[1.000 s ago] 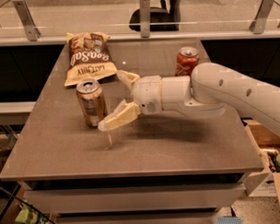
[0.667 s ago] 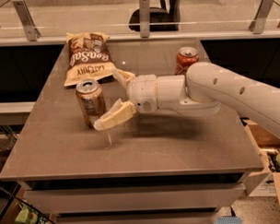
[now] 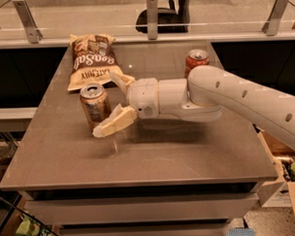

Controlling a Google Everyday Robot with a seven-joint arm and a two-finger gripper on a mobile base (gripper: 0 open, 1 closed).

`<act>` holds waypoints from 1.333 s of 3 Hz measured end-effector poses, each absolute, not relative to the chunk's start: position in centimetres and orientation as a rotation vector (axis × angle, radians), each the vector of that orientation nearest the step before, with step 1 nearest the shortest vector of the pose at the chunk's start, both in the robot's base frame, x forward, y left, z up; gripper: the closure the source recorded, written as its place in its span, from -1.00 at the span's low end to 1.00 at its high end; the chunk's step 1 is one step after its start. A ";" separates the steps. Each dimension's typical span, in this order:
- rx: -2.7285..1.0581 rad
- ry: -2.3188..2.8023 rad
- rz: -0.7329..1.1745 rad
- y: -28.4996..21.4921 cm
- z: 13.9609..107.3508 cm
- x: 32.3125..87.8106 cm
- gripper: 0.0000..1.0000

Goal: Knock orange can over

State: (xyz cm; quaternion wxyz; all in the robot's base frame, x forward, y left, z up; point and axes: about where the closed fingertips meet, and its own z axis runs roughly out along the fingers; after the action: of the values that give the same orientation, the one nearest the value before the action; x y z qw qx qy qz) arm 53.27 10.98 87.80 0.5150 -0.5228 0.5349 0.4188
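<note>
The orange can (image 3: 94,105) stands upright on the grey table (image 3: 187,152), left of centre. It is bronze with a silver top. My gripper (image 3: 109,104) reaches in from the right and is open. One finger (image 3: 113,124) lies at the can's front right, the other finger (image 3: 122,80) behind its right side. The can sits at the mouth of the open fingers; I cannot tell whether they touch it.
A brown chip bag (image 3: 90,60) lies flat behind the orange can. A red Coca-Cola can (image 3: 196,61) stands at the back right, behind my arm (image 3: 224,95). A glass railing (image 3: 153,13) runs behind the table. Boxes sit on the floor at the right.
My gripper has moved left toward the orange can, and its fingers now flank the can's right side. The can still stands upright in the same place.
</note>
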 end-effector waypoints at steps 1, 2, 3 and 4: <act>-1.272 1.274 1.039 12.0 87.3 53.1 -1.00; -1.280 1.270 1.053 12.6 87.1 52.8 -1.00; -1.283 1.267 1.055 12.8 87.1 52.7 -0.63; -1.286 1.264 1.057 13.0 87.2 52.6 -0.17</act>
State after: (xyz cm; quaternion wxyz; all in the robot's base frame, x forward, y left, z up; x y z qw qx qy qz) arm 52.60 12.99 87.22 0.5017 -0.5323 0.5229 0.4376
